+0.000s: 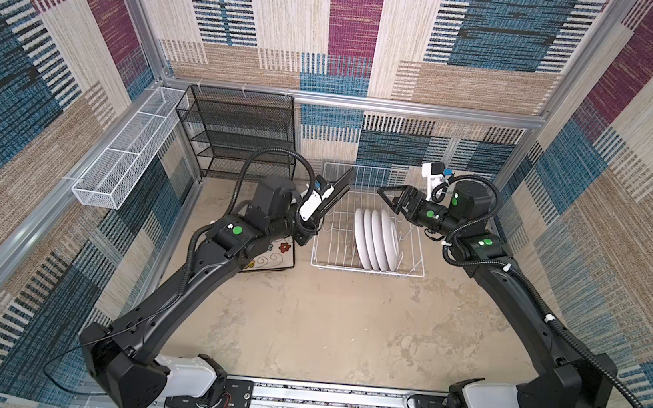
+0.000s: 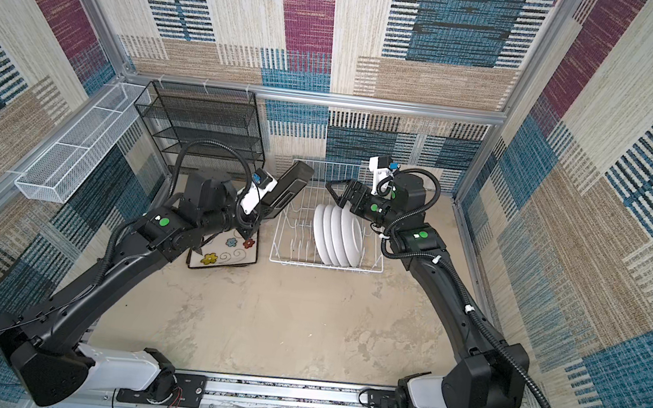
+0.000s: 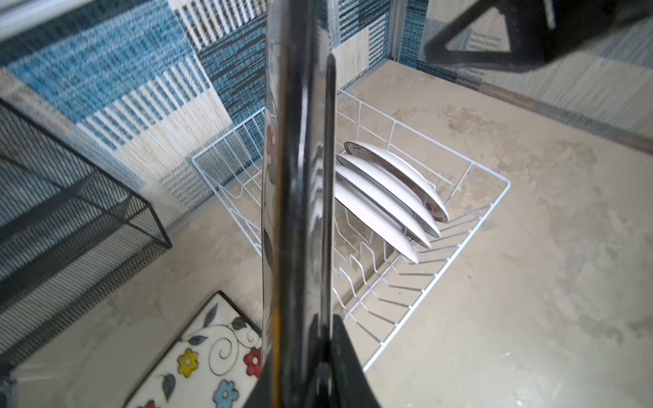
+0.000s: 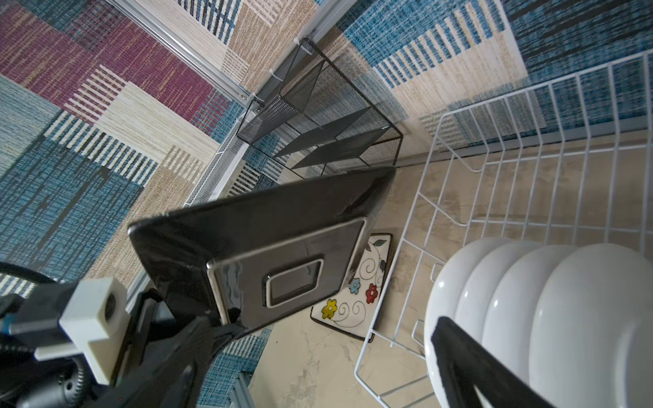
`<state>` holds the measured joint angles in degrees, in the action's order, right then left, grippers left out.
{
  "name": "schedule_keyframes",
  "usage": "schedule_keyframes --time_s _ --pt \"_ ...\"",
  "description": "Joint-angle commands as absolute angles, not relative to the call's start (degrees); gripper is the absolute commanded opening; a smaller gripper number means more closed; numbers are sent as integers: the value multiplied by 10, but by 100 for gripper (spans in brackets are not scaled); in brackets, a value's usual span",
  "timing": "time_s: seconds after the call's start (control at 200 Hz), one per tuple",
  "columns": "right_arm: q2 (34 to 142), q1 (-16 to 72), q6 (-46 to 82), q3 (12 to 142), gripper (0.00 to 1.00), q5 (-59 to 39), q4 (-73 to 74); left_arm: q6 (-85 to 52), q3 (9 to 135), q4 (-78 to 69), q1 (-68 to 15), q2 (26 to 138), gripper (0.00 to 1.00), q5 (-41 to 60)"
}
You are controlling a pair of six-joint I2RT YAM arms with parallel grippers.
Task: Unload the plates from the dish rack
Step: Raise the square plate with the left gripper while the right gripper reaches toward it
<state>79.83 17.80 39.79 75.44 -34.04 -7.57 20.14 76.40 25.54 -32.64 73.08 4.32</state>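
My left gripper (image 1: 320,215) is shut on the lower edge of a square black-backed plate (image 1: 340,190), held tilted in the air over the left end of the white wire dish rack (image 1: 367,271). In the left wrist view the held plate (image 3: 300,176) shows edge-on between the jaws. Several round white plates (image 1: 375,240) stand upright in the right half of the rack. My right gripper (image 1: 387,202) hovers open just above their far ends, holding nothing; one of its fingers (image 4: 477,364) shows over the round plates (image 4: 530,300). Another square plate with a floral face (image 2: 227,250) lies flat on the table left of the rack.
A black mesh shelf unit (image 1: 236,136) stands at the back left against the wall. A long white mesh basket (image 1: 125,157) hangs on the left wall. The rack (image 2: 326,265) sits near the back wall, and the patterned walls close in on three sides.
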Motion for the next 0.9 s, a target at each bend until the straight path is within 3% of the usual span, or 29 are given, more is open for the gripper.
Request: schedule_keyframes --time_s 0.0,0.586,0.897 --pt "812 178 430 768 100 -380 -42 373 725 49 -337 708 0 5" --pt "886 181 424 799 87 -430 -131 662 532 -264 -402 698 0 -132" --pt "903 182 409 792 66 -460 -158 709 495 -312 -410 699 0 -131"
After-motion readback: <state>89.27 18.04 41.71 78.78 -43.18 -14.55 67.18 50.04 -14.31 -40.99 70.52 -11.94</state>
